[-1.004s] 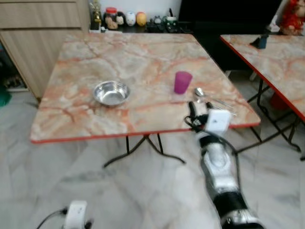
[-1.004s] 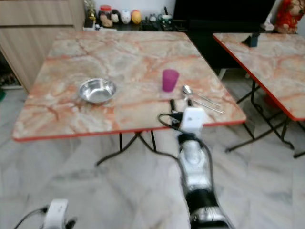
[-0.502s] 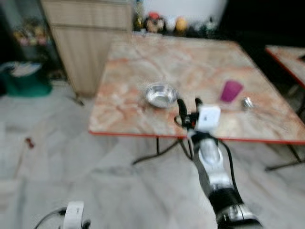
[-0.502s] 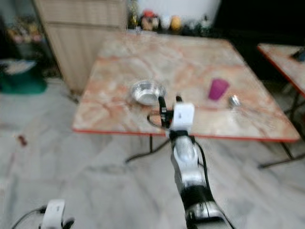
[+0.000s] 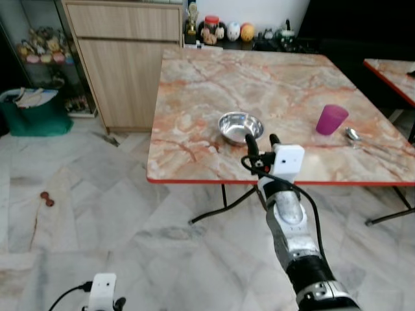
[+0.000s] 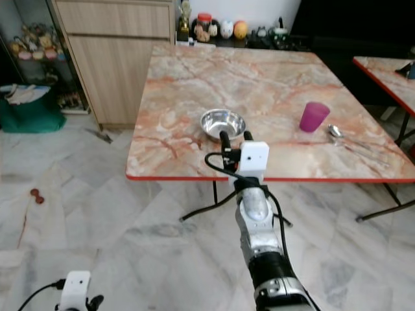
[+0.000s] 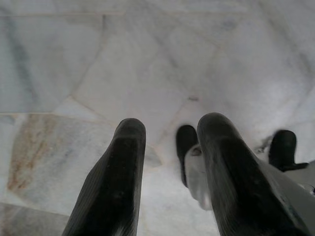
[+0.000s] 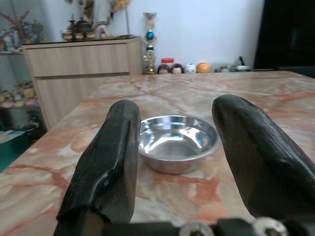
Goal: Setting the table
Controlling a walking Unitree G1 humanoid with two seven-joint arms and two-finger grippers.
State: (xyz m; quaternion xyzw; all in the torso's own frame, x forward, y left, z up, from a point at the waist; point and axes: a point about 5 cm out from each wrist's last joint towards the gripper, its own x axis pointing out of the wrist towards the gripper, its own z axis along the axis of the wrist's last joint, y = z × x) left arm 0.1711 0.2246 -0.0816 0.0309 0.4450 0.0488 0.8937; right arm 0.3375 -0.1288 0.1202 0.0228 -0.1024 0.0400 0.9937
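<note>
— Where is the right gripper point(image 5: 260, 143)?
— Raised forward on its outstretched silver arm, fingers spread apart.
— And the left gripper point(image 7: 170, 147)?
— It hangs low, pointing down, fingers parted.

A steel bowl point(image 5: 240, 126) stood upright near the table's front edge; a purple cup point(image 5: 331, 119) stood upright beside a spoon point(image 5: 353, 135).
</note>
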